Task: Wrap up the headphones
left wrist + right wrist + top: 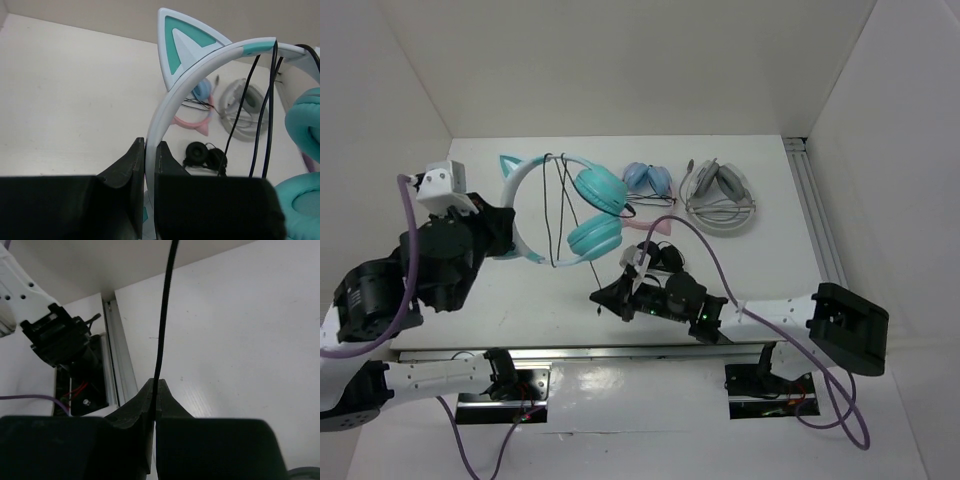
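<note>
The teal cat-ear headphones point(600, 190) are lifted at the left of the table. My left gripper point(507, 235) is shut on their whitish band point(167, 100), just below one cat ear point(184, 46). Loops of the thin black cable point(557, 215) cross over the band point(270, 95) and hang down beside the teal cups point(305, 120). In front of the cups, my right gripper point(599, 296) is shut on the cable. In the right wrist view the cable point(164, 315) rises straight up out of the closed jaws of that gripper point(156, 386).
Pink-banded blue headphones point(648, 180) and grey-white headphones point(718, 190) lie at the back of the table. Small black headphones point(665, 255) sit just behind my right wrist. A metal rail point(818, 220) runs along the table's right edge.
</note>
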You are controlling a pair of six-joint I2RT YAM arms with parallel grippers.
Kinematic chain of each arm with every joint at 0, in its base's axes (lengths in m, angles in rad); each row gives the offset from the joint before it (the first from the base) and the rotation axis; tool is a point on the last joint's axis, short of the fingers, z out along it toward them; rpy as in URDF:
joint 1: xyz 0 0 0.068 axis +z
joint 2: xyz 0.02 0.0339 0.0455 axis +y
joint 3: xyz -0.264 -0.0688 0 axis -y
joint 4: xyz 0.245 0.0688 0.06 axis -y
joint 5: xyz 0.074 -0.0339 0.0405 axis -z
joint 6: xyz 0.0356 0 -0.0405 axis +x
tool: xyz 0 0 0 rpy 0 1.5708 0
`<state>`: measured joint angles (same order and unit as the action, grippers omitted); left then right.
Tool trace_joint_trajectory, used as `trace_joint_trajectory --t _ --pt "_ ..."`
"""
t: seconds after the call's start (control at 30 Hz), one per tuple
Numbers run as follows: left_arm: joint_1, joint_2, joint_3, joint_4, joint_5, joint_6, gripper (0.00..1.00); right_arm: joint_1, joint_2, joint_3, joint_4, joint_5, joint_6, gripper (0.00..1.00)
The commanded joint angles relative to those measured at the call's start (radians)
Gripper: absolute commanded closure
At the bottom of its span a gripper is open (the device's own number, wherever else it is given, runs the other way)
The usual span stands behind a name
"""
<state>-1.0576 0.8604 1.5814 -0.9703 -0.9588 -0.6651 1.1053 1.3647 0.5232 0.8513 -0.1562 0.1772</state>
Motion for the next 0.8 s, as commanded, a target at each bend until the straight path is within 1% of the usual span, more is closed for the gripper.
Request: trace_joint_trajectory --t 0.0,0.03,0.07,0.13,0.17,0.2,0.27,0.3,0.4,0.5,0.6,0.63,0.67,0.7,0.77 --pt "-0.004 0.080 0.080 0.081 -0.233 -0.177 1.00 0.092 -0.056 -0.009 -0.072 0.190 -0.050 1.00" --pt "0.005 0.122 0.091 0.081 -0.263 -0.177 1.00 0.149 -0.070 -0.009 -0.095 0.237 -0.071 1.00" --pt "0.025 0.141 0.091 0.081 -0.273 -0.188 1.00 0.180 -0.070 0.009 -0.122 0.263 -0.085 1.00" --pt "0.066 0.192 0.091 0.081 -0.273 -0.198 1.00 0.240 -0.070 0.034 -0.188 0.325 -0.108 1.00" --pt "0.093 0.206 0.091 0.081 -0.244 -0.208 1.00 0.282 -0.070 0.052 -0.204 0.343 -0.119 1.00" --pt "0.140 0.216 0.091 0.081 -0.230 -0.208 1.00 0.295 -0.079 0.052 -0.218 0.343 -0.133 1.00" --pt "0.191 0.235 0.065 0.081 -0.206 -0.224 1.00 0.314 -0.079 0.081 -0.257 0.334 -0.133 1.00" --pt "0.241 0.250 0.051 0.090 -0.195 -0.225 1.00 0.314 -0.088 0.081 -0.274 0.320 -0.133 1.00" --pt "0.323 0.273 0.002 0.119 -0.152 -0.206 1.00 0.350 -0.088 0.121 -0.336 0.340 -0.151 1.00" --pt "0.352 0.307 -0.049 0.128 -0.172 -0.186 1.00 0.373 -0.113 0.167 -0.386 0.351 -0.162 1.00" --pt "0.352 0.331 -0.107 0.128 -0.181 -0.163 1.00 0.392 -0.122 0.214 -0.435 0.360 -0.199 0.99" --pt "0.343 0.331 -0.116 0.116 -0.181 -0.154 1.00 0.392 -0.122 0.233 -0.457 0.381 -0.208 0.99" --pt "0.328 0.344 -0.116 0.107 -0.198 -0.154 1.00 0.392 -0.122 0.253 -0.513 0.395 -0.217 0.99" --pt "0.280 0.357 -0.126 0.075 -0.230 -0.154 1.00 0.392 -0.110 0.291 -0.543 0.414 -0.226 0.99" --pt "0.230 0.400 -0.060 -0.045 -0.277 -0.241 1.00 0.392 -0.098 0.319 -0.586 0.414 -0.240 0.99"
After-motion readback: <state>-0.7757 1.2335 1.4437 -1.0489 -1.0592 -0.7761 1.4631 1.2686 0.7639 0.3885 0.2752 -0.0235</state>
